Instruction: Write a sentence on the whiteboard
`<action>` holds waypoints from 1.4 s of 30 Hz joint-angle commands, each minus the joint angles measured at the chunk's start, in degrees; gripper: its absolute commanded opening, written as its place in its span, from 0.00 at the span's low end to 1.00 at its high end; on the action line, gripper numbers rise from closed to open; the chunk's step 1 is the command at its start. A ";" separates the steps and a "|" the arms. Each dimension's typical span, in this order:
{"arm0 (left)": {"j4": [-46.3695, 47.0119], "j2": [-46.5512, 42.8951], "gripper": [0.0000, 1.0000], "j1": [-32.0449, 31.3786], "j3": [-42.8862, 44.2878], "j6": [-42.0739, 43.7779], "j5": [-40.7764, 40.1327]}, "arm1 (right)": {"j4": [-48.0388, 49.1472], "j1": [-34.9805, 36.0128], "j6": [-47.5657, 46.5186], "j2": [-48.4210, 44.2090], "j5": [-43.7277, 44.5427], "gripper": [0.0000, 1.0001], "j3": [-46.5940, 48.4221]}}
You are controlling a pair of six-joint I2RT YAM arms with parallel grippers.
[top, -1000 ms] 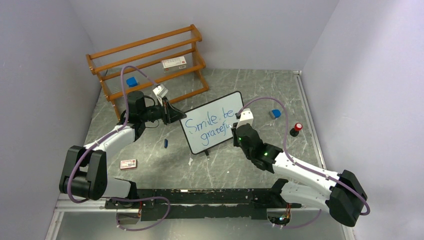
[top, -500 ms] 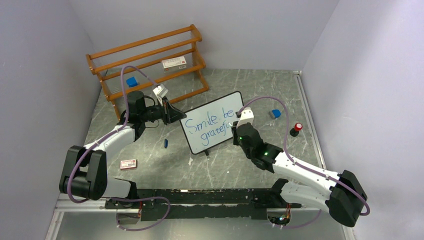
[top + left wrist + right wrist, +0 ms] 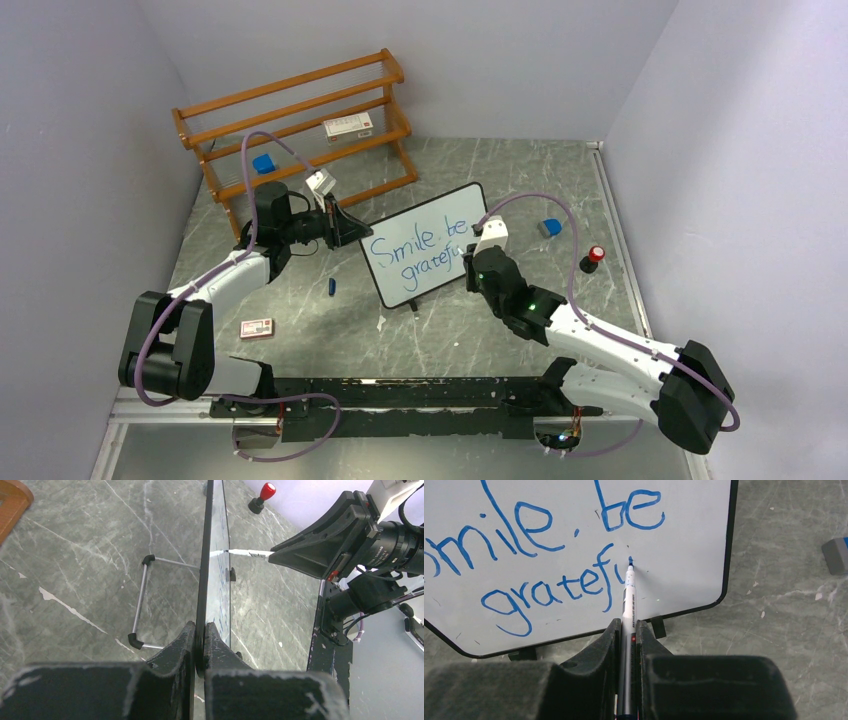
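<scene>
Grey marbled desk (image 3: 450,340) carries the black-framed, round-cornered whiteboard (image 3: 402,290) upright at its middle, edge pinched by the left fingers (image 3: 187,636); its blue handwritten sentence (image 3: 549,550) reads "Smile be gratefu"; right fingers (image 3: 611,631) clamp a slim white marker (image 3: 628,600), tip touching the board

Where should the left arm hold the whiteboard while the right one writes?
The thin framed side edge nearest that arm, approached edge-on, jaws pinching front and back. The whiteboard stands near upright on a wire stand, leaving that edge free, clear of the sentence. The left gripper is shut there.
</scene>
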 commanded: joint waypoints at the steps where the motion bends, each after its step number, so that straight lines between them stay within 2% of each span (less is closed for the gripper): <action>1: -3.47 1.19 0.05 0.25 0.28 4.09 -1.43 | -1.82 -0.49 1.33 -0.43 -0.62 0.00 -0.76; 21: -3.05 1.17 0.05 0.25 0.20 3.75 -1.39 | -3.81 -0.52 1.72 -1.88 2.21 0.00 -0.16; 42: -3.47 1.11 0.05 0.25 0.29 4.16 -1.39 | 3.61 -1.95 -3.51 -0.69 1.95 0.00 3.28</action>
